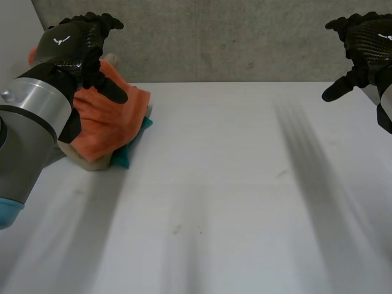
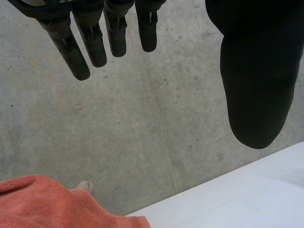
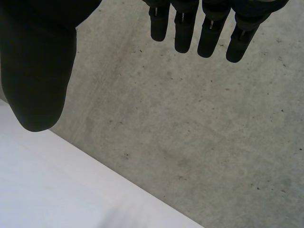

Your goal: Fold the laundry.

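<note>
A heap of unfolded cloths sits at the table's far left: an orange towel (image 1: pixel 110 119) on top, a teal cloth (image 1: pixel 131 147) and a beige cloth (image 1: pixel 86 158) under it. My left hand (image 1: pixel 76 43) hovers above the heap, open, fingers (image 2: pixel 90 42) straight and holding nothing. The orange towel (image 2: pixel 52 204) lies below that hand's palm in the left wrist view. My right hand (image 1: pixel 364 40) is raised at the far right, open and empty, with fingers (image 3: pixel 209 28) straight and thumb (image 3: pixel 35 71) apart.
The white table (image 1: pixel 233 196) stretches bare across the middle and right. A grey concrete wall (image 1: pixel 220 37) stands behind its far edge. My left arm (image 1: pixel 30 122) crosses the near left side.
</note>
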Controlling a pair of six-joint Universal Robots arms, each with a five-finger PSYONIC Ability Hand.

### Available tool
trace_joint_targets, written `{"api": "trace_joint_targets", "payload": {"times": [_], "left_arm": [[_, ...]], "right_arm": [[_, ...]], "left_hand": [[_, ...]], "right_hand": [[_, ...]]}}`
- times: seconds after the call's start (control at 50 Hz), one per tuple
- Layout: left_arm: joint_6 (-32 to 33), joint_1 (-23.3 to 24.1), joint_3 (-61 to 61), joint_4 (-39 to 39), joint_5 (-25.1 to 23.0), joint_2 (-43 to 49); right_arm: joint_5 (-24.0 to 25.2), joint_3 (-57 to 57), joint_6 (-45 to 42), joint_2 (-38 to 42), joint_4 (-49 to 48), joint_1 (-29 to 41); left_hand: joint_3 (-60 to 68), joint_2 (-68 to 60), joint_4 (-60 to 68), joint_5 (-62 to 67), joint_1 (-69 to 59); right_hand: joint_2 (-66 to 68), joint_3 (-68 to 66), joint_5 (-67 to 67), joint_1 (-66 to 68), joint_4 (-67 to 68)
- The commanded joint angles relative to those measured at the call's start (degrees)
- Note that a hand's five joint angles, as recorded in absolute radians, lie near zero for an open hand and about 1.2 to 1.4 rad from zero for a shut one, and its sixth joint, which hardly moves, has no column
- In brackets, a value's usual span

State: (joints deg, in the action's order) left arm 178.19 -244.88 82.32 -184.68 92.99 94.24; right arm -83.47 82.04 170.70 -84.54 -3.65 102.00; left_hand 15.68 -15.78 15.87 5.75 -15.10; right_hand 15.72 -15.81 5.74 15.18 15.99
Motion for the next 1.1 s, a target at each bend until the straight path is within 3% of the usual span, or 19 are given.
{"api": "trace_joint_targets", "payload": {"times": [0.02, 0.3, 0.48, 0.56, 0.72, 0.78, 0.84, 0.94, 1.0, 1.08, 1.1], "left_arm": [[-0.1, -0.2, 0.0, -0.2, 0.0, 0.0], [2.6, -1.5, -0.8, -2.8, -0.3, 0.9], [29.8, -10.5, -1.3, -16.0, -0.8, 10.5], [36.7, -13.9, -2.4, -20.0, -4.4, 17.9], [38.5, -17.4, -9.3, -22.3, -14.1, 31.2], [39.3, -17.6, -11.2, -23.7, -14.9, 34.2], [41.1, -17.6, -13.4, -25.6, -14.7, 37.1], [42.9, -17.1, -13.2, -26.3, -14.4, 36.6], [41.7, -16.6, -11.9, -26.3, -14.2, 33.7], [35.0, -13.5, -8.5, -26.4, -13.3, 24.6], [30.8, -11.3, -7.8, -26.4, -13.0, 22.3]], "right_arm": [[1.1, 0.6, 0.0, 0.0, 0.0, 0.3], [2.7, 1.0, 0.1, 0.0, 0.0, 0.4], [2.7, 1.1, -0.2, -0.2, 0.1, 0.6], [2.8, 1.5, -0.3, -0.6, 0.1, 0.6], [3.1, 1.9, -0.4, -0.5, 0.0, 0.6], [3.1, 2.1, -0.5, -0.2, 0.0, 0.6], [3.1, 2.4, -0.5, -0.1, 0.0, 0.6], [3.1, 2.5, -0.5, 0.0, 0.0, 0.4], [3.1, 2.3, -0.5, 0.0, 0.0, 0.3], [3.1, 2.1, -0.5, 0.0, 0.0, 0.3], [3.1, 2.1, -0.5, 0.0, 0.0, 0.3]], "left_hand": [[-5.7, 5.8, -5.9, -5.7, 5.1], [-5.7, 5.8, -5.9, -5.7, 5.1], [-5.7, 5.8, -5.9, -5.7, 5.1], [-5.7, 5.8, -5.9, -5.7, 5.1], [-4.5, 4.6, -4.7, -4.5, 3.9], [-1.3, 1.4, -1.5, -1.3, 0.7], [7.1, -7.0, 6.9, 7.1, -7.7], [64.2, -64.1, 64.0, 64.2, -64.8], [64.3, -64.2, 64.1, 64.3, -64.9], [64.3, -64.2, 64.1, 64.3, -64.9], [64.3, -64.2, 64.1, 64.3, -64.9]], "right_hand": [[-5.7, 5.8, -5.7, -5.2, -6.0], [-5.7, 5.8, -5.7, -5.2, -6.0], [-5.7, 5.8, -5.7, -5.2, -6.0], [-5.7, 5.8, -5.7, -5.2, -6.0], [-5.7, 5.8, -5.7, -5.2, -6.0], [-5.7, 5.8, -5.7, -5.2, -6.0], [-5.7, 5.8, -5.7, -5.2, -6.0], [-5.7, 5.8, -5.7, -5.2, -6.0], [-5.7, 5.8, -5.7, -5.2, -6.0], [-5.7, 5.8, -5.7, -5.2, -6.0], [-5.7, 5.8, -5.7, -5.2, -6.0]]}}
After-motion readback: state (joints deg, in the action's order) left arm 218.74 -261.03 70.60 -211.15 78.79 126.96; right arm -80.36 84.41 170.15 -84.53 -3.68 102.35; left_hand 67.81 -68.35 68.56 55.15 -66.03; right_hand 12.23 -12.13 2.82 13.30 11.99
